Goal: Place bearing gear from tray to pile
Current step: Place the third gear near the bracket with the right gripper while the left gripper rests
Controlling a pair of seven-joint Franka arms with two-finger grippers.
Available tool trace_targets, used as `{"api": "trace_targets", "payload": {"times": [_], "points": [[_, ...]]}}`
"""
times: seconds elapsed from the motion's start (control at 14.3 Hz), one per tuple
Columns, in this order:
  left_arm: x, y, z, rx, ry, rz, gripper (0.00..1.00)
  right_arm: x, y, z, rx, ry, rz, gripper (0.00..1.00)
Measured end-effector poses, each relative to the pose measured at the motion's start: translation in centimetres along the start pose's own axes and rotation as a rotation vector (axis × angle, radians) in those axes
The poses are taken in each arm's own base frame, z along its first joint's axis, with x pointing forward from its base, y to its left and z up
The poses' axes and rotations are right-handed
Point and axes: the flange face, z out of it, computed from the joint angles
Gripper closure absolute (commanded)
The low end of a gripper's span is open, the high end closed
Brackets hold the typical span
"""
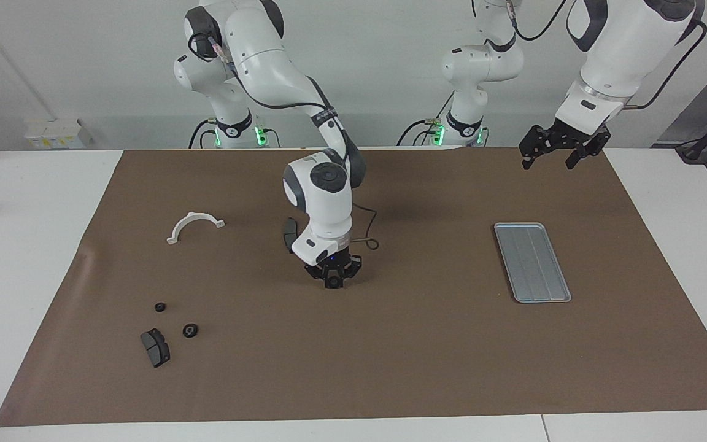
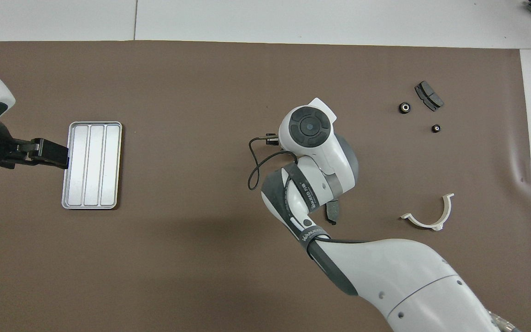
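Observation:
The silver-grey ridged tray [image 1: 531, 262] lies toward the left arm's end of the mat and nothing lies in it; it also shows in the overhead view [image 2: 91, 164]. The pile is a dark grey brake pad [image 1: 155, 347] with two small black gears [image 1: 189, 330] [image 1: 159, 306] beside it, toward the right arm's end [image 2: 428, 96]. My right gripper [image 1: 332, 279] hangs low over the middle of the mat, shut on a small black round bearing gear [image 1: 332, 283]. In the overhead view its own wrist hides it. My left gripper [image 1: 559, 150] [image 2: 53, 154] is open and empty, raised near the tray.
A white half-ring bracket [image 1: 194, 225] lies nearer to the robots than the pile [image 2: 429, 214]. A second dark brake pad [image 1: 290, 232] lies beside the right arm's wrist [image 2: 332, 211]. A brown mat [image 1: 427, 356] covers the white table.

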Motion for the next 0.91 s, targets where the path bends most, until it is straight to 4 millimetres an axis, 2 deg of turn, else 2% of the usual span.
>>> {"api": "trace_targets", "payload": {"times": [0.14, 0.28, 0.42, 0.49, 0.63, 0.77, 0.91], "points": [[-0.1, 0.0, -0.2, 0.004, 0.004, 0.000, 0.00, 2.4, 5.3, 0.0, -0.019, -0.014, 0.005, 0.89], [-0.1, -0.4, -0.2, 0.001, 0.004, -0.007, 0.00, 4.5, 11.6, -0.5, -0.039, -0.039, 0.006, 0.89], [-0.1, -0.5, -0.1, 0.000, 0.000, -0.008, 0.00, 5.6, 17.0, -1.2, -0.054, -0.075, 0.024, 0.89], [-0.2, -0.5, 0.0, 0.000, -0.001, -0.008, 0.00, 5.8, 19.0, -1.6, -0.059, -0.092, 0.035, 0.89], [-0.2, -0.4, 0.1, 0.000, -0.002, -0.008, 0.00, 6.0, 21.6, -1.9, -0.065, -0.113, 0.058, 0.88], [-0.2, -0.3, 0.1, 0.000, -0.003, -0.006, 0.00, 5.6, 22.8, -1.5, -0.069, -0.129, 0.073, 0.83], [-0.2, -0.4, 0.1, 0.000, -0.003, -0.007, 0.00, 5.1, 23.7, -0.7, -0.073, -0.148, 0.086, 0.62]]}}
